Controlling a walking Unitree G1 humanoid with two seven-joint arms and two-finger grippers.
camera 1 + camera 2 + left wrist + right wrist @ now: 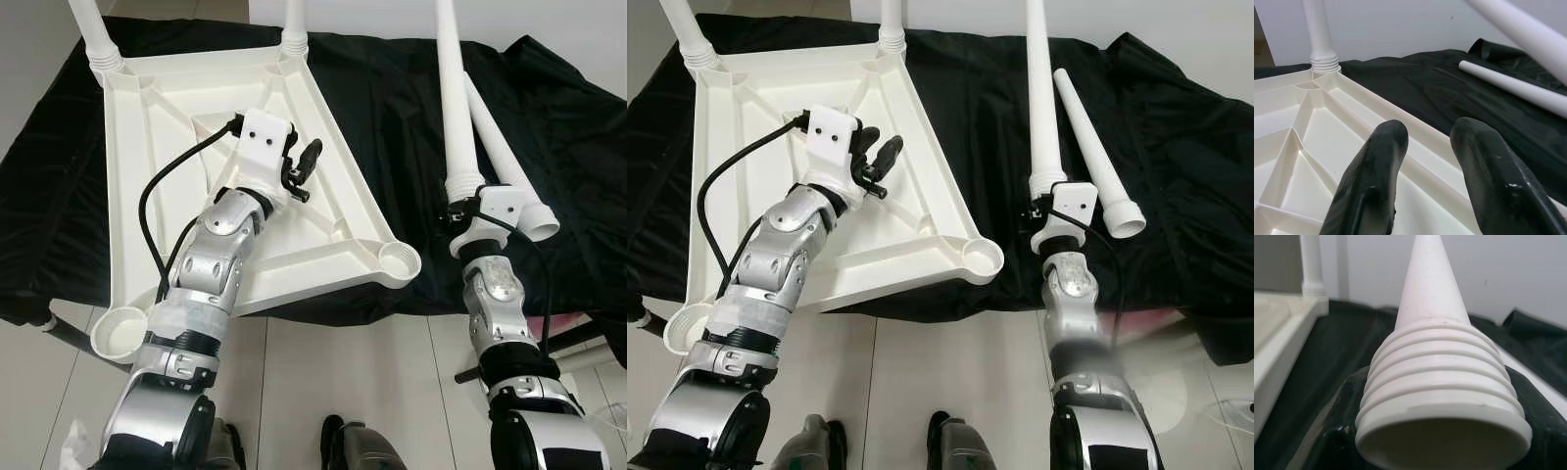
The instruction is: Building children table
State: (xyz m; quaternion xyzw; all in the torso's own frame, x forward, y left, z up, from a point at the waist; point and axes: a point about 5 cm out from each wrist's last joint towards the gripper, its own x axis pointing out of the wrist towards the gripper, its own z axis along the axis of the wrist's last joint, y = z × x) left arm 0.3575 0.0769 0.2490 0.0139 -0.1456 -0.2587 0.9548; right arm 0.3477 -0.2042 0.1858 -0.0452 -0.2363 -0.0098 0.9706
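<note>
A white plastic table top (pixel 147 147) lies upside down on a black cloth. Two white legs (pixel 93 29) (pixel 296 24) stand in its far corner sockets. The near corner sockets (pixel 397 259) (pixel 118 333) are empty. My left gripper (pixel 306 168) hovers open over the ribbed underside near the right rim, with nothing between its fingers (pixel 1376 161). My right gripper (pixel 462 201) is shut on the threaded end of a third leg (pixel 456 98), holding it at a slant just right of the table top. A fourth leg (pixel 505 157) lies loose on the cloth beside it.
The black cloth (pixel 392 117) covers a low support whose front edge is close to me, with a white wall behind it. Tiled floor (pixel 392 392) and my feet (pixel 353 446) are below. The near left socket corner overhangs the cloth's edge.
</note>
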